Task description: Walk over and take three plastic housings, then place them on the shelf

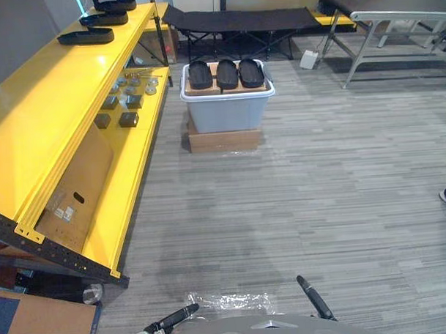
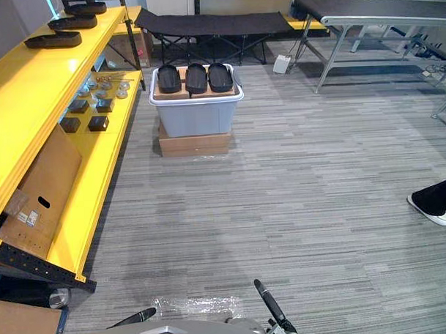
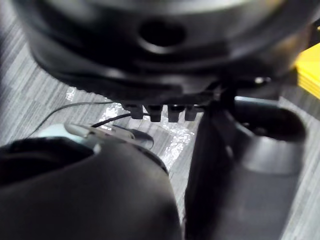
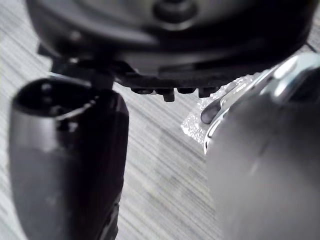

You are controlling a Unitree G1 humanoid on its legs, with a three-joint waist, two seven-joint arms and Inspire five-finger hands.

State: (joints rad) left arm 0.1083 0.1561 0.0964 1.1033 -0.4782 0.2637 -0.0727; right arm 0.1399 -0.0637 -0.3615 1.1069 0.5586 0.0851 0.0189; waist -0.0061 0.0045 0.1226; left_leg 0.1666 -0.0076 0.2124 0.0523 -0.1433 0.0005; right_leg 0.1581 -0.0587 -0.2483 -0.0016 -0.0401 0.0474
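grey bin [image 1: 227, 112] — three plastic housings [image 1: 226, 74] lying side by side on top | left hand [image 1: 170, 319], right hand [image 1: 315, 297] — hanging low, fingers straight, empty

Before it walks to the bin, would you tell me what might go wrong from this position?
The clear plastic film lies on the floor right ahead; a step could slip or catch on it. The three plastic housings rest on a cardboard sheet atop a grey bin, itself stacked on a cardboard box, so a bump on arrival might topple the stack.
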